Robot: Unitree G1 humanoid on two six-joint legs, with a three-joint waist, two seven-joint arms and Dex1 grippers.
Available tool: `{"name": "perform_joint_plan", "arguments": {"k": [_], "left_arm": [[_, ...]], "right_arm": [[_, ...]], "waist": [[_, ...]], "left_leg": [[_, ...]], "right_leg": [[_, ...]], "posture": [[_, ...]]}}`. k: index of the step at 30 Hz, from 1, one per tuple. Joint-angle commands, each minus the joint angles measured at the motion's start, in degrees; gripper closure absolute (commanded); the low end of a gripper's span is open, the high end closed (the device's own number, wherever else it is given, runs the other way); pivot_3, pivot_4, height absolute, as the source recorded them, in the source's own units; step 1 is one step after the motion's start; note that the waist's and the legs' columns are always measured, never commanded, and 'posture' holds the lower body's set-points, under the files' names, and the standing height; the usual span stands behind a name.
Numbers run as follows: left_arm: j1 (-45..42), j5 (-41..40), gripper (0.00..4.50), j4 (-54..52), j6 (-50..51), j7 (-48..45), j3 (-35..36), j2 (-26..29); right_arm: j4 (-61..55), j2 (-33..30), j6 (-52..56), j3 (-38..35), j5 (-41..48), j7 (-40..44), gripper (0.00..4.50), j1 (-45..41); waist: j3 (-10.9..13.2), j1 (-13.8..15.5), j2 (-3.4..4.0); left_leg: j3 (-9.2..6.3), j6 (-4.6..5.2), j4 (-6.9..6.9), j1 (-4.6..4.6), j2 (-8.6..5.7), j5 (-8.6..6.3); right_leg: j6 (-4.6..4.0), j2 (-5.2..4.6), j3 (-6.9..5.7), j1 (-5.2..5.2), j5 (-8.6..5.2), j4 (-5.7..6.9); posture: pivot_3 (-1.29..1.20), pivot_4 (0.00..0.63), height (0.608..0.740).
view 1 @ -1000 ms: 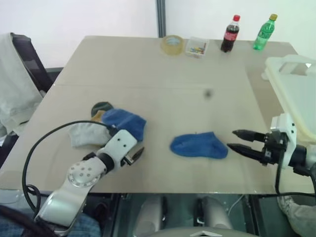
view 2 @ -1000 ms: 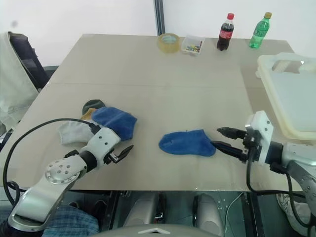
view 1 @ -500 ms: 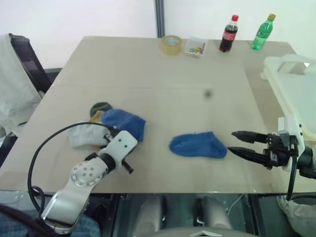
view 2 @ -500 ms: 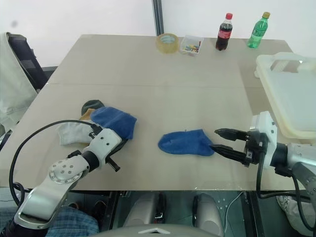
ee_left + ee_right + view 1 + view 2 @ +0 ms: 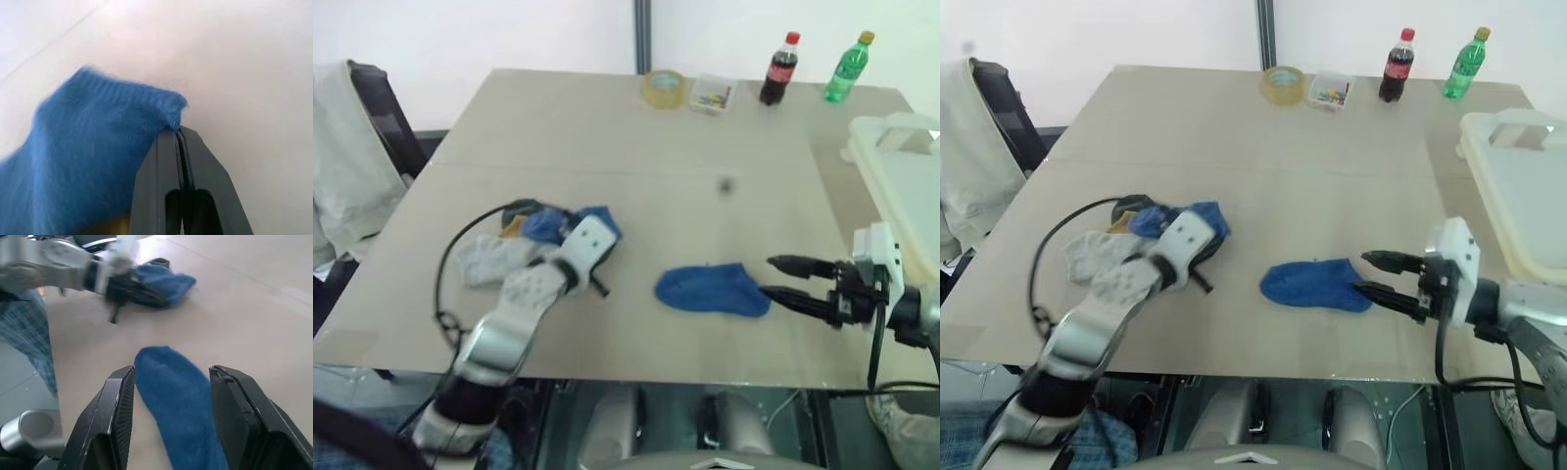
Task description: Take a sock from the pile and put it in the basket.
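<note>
Socks like these are soft, light and limp, best pinched at a cuff. Nearest, the right gripper (image 5: 1378, 277) stands half open at the loose blue sock (image 5: 1315, 285); the left gripper (image 5: 599, 285), shut, pinches the pile's (image 5: 524, 245) blue sock. Beyond, the basket (image 5: 901, 176) waits.

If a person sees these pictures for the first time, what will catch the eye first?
Probably the lone blue sock lying flat near the table's front edge, with the right gripper open beside its end. Next, the left gripper, shut, at the pile of socks on the left.
</note>
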Motion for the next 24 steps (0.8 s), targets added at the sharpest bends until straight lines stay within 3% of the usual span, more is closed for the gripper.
{"name": "perform_joint_plan", "arguments": {"k": [1, 12, 13, 14, 16, 20, 24], "left_arm": [[-4.7, -0.5, 4.48, 5.6, -0.1, -0.3, -1.6, -5.5], [-17.6, -4.8, 4.48, 16.2, 4.3, 0.4, -1.3, -25.0], [-17.7, -5.1, 3.95, 16.4, 4.6, 0.6, -0.9, -26.0], [-17.7, -5.4, 3.8, 16.2, 5.1, 0.5, -1.0, -26.6], [-17.5, -6.1, 3.05, 15.7, 6.2, 0.7, -0.8, -27.7], [-16.9, -8.0, 1.19, 13.8, 9.1, 1.5, 0.7, -29.3], [-17.9, -11.0, 1.19, 10.6, 13.1, 1.0, 4.1, -28.4]], "right_arm": [[-1.0, 0.1, -0.8, -0.5, 0.7, -0.9, 2.07, -0.7], [-0.1, 0.0, -2.0, -0.1, -2.1, -2.4, 2.07, -1.2], [0.4, 0.0, -2.3, 0.2, -3.1, -3.0, 2.07, -1.6], [1.1, -0.1, -2.1, 0.6, -4.3, -4.0, 2.07, -2.3], [2.5, -0.7, 0.2, 1.2, -5.7, -6.5, 2.07, -3.6], [4.6, -1.7, 4.0, 3.0, -8.8, -10.9, 2.07, -5.3], [7.5, -2.3, 7.9, 5.6, -11.7, -14.3, 2.07, -8.2]], "waist": [[0.0, -0.4, -0.01], [0.1, -0.5, -0.09], [0.1, -0.6, -0.08], [0.1, -0.7, -0.08], [0.1, -0.7, -0.08], [0.1, -0.6, -0.08], [0.1, -0.6, -0.09]], "left_leg": [[0.01, 0.0, 0.0, 0.0, 0.02, 0.0], [0.0, 0.05, -0.01, -0.04, 0.02, -0.03], [0.0, 0.06, -0.01, -0.03, 0.02, -0.03], [0.0, 0.06, -0.01, -0.02, 0.03, -0.04], [0.02, 0.0, -0.01, -0.01, 0.04, 0.0], [0.0, -0.12, -0.01, -0.01, 0.04, 0.07], [0.02, -0.13, -0.01, -0.03, 0.04, 0.08]], "right_leg": [[0.0, -0.01, 0.02, 0.01, 0.0, -0.02], [0.05, -0.07, 0.01, 0.01, 0.0, -0.04], [0.05, -0.07, 0.01, 0.01, 0.0, -0.03], [0.05, -0.06, 0.03, 0.01, 0.01, -0.03], [0.05, -0.06, 0.04, 0.01, 0.01, -0.02], [0.05, -0.06, 0.02, 0.01, 0.01, 0.0], [0.05, -0.09, 0.03, 0.0, 0.01, -0.02]], "posture": [[0.0, 0.15, 0.735], [0.0, 0.15, 0.735], [0.0, 0.15, 0.735], [0.0, 0.15, 0.735], [0.0, 0.15, 0.735], [0.0, 0.15, 0.735], [0.0, 0.15, 0.735]]}}
